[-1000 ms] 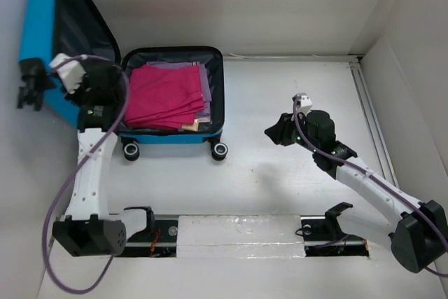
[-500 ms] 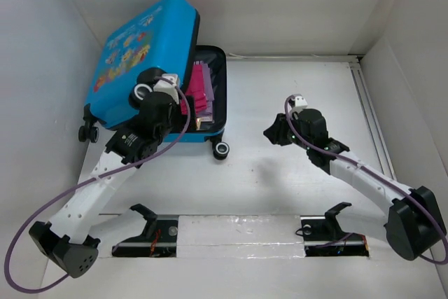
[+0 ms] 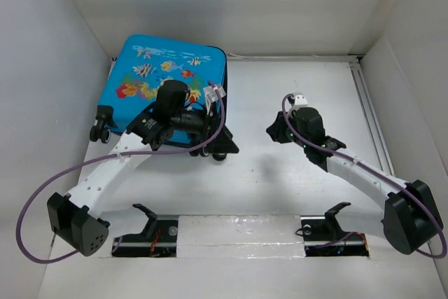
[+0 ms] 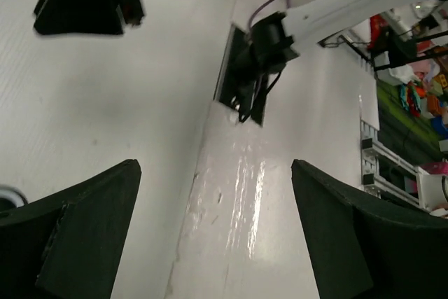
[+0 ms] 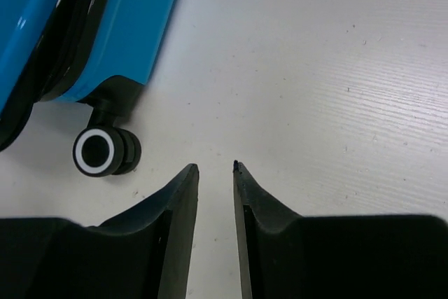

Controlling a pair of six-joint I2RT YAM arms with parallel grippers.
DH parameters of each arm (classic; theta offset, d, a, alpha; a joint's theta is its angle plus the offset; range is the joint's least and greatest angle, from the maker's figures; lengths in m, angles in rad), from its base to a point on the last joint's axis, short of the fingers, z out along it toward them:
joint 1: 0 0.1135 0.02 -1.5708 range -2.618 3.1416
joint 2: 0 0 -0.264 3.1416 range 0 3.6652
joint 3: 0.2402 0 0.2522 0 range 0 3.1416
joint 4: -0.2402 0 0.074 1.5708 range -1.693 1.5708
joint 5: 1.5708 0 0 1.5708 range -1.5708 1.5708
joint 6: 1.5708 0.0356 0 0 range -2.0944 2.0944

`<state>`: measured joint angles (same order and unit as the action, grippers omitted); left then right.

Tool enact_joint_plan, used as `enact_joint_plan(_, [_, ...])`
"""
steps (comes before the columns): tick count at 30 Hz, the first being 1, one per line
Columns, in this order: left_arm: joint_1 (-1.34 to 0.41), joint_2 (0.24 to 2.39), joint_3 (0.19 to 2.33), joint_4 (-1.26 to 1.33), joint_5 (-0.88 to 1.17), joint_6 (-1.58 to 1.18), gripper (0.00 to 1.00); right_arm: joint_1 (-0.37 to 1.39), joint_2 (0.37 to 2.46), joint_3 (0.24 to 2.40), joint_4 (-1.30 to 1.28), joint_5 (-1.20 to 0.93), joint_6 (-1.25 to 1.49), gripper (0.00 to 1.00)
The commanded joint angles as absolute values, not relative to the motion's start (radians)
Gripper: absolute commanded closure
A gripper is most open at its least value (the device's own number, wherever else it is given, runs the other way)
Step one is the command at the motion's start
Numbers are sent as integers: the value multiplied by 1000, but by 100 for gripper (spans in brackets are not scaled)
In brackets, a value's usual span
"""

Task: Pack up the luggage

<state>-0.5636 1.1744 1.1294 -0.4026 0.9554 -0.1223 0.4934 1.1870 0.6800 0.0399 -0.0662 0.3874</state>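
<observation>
**Blue case lies shut at the table's far left**

The case lies flat on the white table. Its lid is closed and faces up, and the top view shows the fish and coral print plainly. It sits in the far left corner, with its left side near the left wall. The left wheel, small and black, sticks out at its near left corner. The right wrist view shows the right wheel, black with a white ring, standing on the table under the case's blue edge.

The left arm reaches from its base up and across the near edge of the case. The left gripper is at the case's near right corner, and the views do not show whether it touches the shell. Its fingers stand wide apart. Only bare table shows between them, and they hold nothing. A purple cable loops out from the arm toward the left wall.

The right gripper is over the open table to the right of the case, apart from it and pointing toward it. In its wrist view the fingers stand close together with a narrow slit between them and nothing in it. Their tips are near the right wheel. They do not touch the table.
</observation>
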Motion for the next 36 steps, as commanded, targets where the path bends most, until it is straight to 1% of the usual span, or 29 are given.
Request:
enact_joint_plan(1, [-554, 1176, 1235, -71, 1201, -227, 15, 505, 1170, 716, 100, -12, 380, 68])
enact_joint_plan(2, [-554, 1189, 1259, -19, 1201, -265, 16, 505, 1160, 716, 91, -2, 380, 71])
enact_joint_plan(3, [-554, 1204, 1299, 114, 1174, -312, 18, 505, 1160, 706, 91, 8, 380, 74])
enact_joint_plan(4, [-554, 1204, 1313, 205, 1163, -368, 22, 505, 1135, 706, 91, 18, 380, 78])
enact_joint_plan(5, [-554, 1224, 1327, 288, 1107, -474, 27, 505, 1126, 689, 101, 28, 380, 84])
enact_joint_plan(6, [-543, 1233, 1401, 279, 1001, -497, 33, 505, 1117, 678, 101, 37, 380, 90])
enact_joint_plan(7, [-531, 1245, 1452, 223, 871, -497, 52, 505, 1117, 678, 110, 37, 380, 100])
enact_joint_plan(8, [-516, 1261, 1497, 169, 751, -497, 62, 505, 1117, 678, 110, 37, 371, 100])
enact_joint_plan(9, [-480, 1296, 1541, 100, 475, -497, 69, 505, 1117, 678, 110, 28, 371, 100])
enact_joint_plan(10, [-435, 1345, 1628, -51, 213, -497, 84, 505, 1117, 678, 121, 28, 371, 100])
enact_joint_plan(11, [-434, 1345, 1662, -102, 210, -497, 84, 505, 1129, 678, 121, 15, 362, 100])
enact_joint_plan(12, [-361, 1397, 1687, -135, 61, -480, 91, 514, 1129, 678, 121, 15, 362, 100])
enact_joint_plan(13, [-316, 1423, 1713, -161, 4, -480, 97, 514, 1143, 678, 121, 5, 362, 100])
enact_joint_plan(14, [-266, 1448, 1713, -187, -23, -480, 100, 514, 1143, 678, 121, -5, 362, 100])
enact_joint_plan(15, [-215, 1475, 1730, -187, -23, -489, 100, 523, 1152, 687, 121, -5, 351, 100])
enact_joint_plan(16, [-107, 1527, 1744, -210, -23, -505, 100, 523, 1152, 687, 121, -5, 351, 100])
enact_joint_plan(18, [3, 1574, 1769, -210, 24, -517, 100, 534, 1152, 687, 121, -5, 342, 100])
enact_joint_plan(19, [94, 1618, 1779, -210, 40, -529, 100, 544, 1141, 687, 121, -5, 342, 100])
enact_joint_plan(22, [204, 1687, 1859, -244, 40, -519, 100, 557, 1141, 687, 121, -5, 333, 100])
enact_joint_plan(23, [251, 1748, 1900, -277, -4, -503, 100, 557, 1141, 687, 121, 6, 333, 100])
enact_joint_plan(24, [274, 1781, 1983, -332, -5, -489, 100, 557, 1141, 696, 121, 6, 333, 100])
enact_joint_plan(27, [345, 1905, 2112, -419, -34, -445, 100, 568, 1163, 706, 121, 6, 333, 100])
enact_joint_plan(30, [382, 1980, 2112, -452, -34, -407, 100, 578, 1163, 706, 121, 31, 333, 100])
enact_joint_plan(33, [382, 2074, 2126, -485, -51, -362, 100, 578, 1163, 706, 121, 41, 333, 100])
enact_joint_plan(36, [382, 2118, 2062, -485, -3, -362, 100, 578, 1179, 706, 121, 67, 333, 95])
